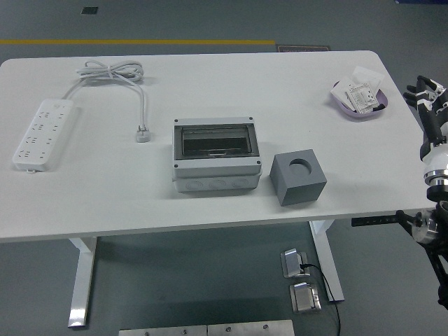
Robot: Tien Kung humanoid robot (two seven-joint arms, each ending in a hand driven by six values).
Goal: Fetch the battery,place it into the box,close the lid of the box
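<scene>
The grey box [216, 155] stands at the middle of the white table [105, 196], its dark see-through lid lying flat on top. A purple dish [360, 105] at the table's far right holds small white printed packs [363, 94]; I cannot tell a battery among them. My right hand [428, 96] is at the right edge of the head view, just off the table's right side and level with the dish. Its fingers are spread and hold nothing. The left arm is out of view.
A grey cube [298, 178] with a round hole in its top stands right of the box. A white power strip [43, 132] lies at the far left, its coiled cable [112, 73] and plug [143, 133] beside it.
</scene>
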